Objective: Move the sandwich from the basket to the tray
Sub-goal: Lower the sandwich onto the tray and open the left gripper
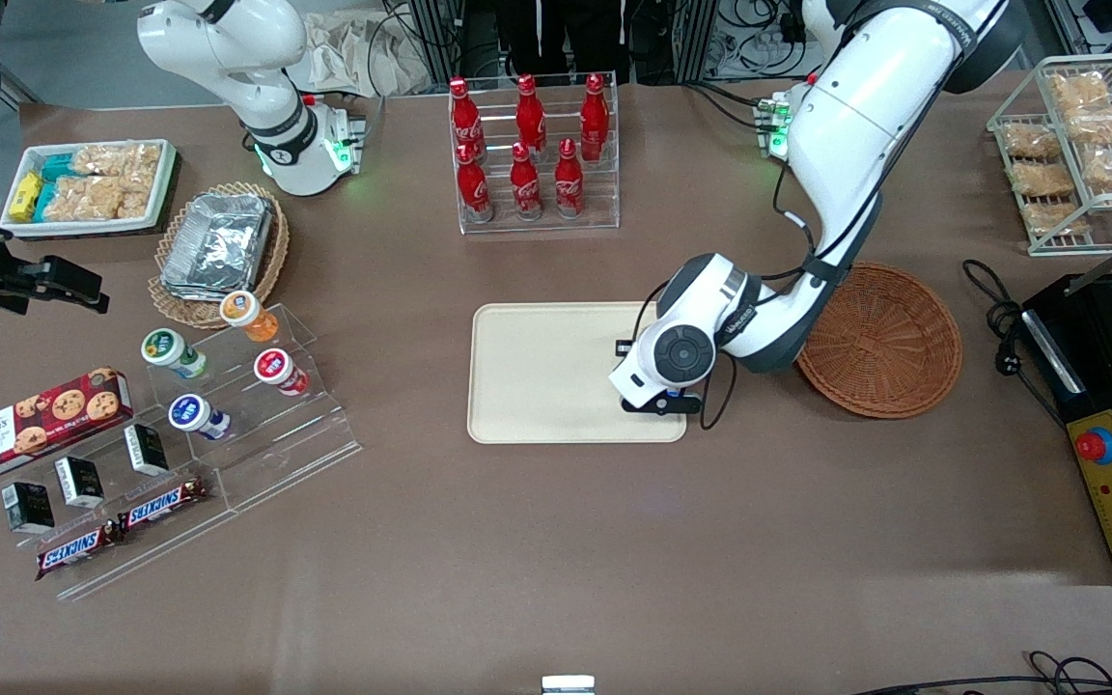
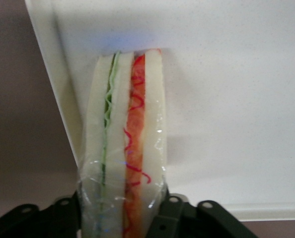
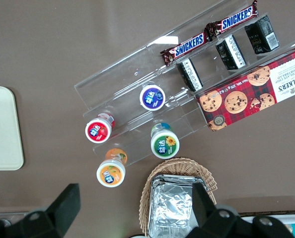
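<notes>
Now the tray (image 1: pixel 537 372) lies mid-counter, nearer the front camera than the rack of red bottles (image 1: pixel 529 145). Over the tray's edge nearest the basket (image 1: pixel 889 343), the claw (image 1: pixel 657 403) is clamped on the wrapped sandwich (image 2: pixel 125 144), whose tip touches the tray just inside its rim. The basket sits just beside the tray, toward the working arm's end.

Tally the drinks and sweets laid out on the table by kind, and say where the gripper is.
Red cola bottles in the clear rack: 6
Yogurt cups on the clear steps: 4
Snickers bars: 2
Small black boxes: 3
Walkers cookie box: 1
Total: 16
The gripper is over the tray, shut on the sandwich.
</notes>
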Controlling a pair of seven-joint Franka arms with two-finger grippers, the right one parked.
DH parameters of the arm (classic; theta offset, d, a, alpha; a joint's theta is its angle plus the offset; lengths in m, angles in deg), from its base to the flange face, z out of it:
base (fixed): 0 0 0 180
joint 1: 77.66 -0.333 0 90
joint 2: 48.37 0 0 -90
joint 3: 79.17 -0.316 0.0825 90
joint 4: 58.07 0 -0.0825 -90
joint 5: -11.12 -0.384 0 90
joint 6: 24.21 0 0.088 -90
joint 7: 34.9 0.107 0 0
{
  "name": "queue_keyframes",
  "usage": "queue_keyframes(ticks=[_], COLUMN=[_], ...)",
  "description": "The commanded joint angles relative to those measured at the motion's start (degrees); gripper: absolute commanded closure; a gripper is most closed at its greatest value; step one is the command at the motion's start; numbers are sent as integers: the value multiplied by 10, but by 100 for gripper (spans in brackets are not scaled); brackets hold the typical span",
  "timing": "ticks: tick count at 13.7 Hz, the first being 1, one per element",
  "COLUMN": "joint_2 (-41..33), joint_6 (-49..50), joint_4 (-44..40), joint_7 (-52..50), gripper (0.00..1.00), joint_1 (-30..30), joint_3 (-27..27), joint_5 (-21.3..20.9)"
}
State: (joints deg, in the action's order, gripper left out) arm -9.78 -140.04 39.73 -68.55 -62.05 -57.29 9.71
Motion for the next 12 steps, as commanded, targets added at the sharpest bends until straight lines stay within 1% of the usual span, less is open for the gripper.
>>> queue_keyframes(ticks=[1,4,6,8,10,12], joint_2=[1,-44,-61,-77,-97,-122], joint_6=[11,57,109,160,173,180], joint_4=[-17,-28,-56,-89,-89,-84], joint_7=[-5,-2,3,3,29,68], gripper=[0,0,0,0,0,0], joint_1=[1,-3,-22,-27,-65,-85], joint_3=[-1,-1,1,0,4,3], joint_5=[-13,-12,-4,1,1,0])
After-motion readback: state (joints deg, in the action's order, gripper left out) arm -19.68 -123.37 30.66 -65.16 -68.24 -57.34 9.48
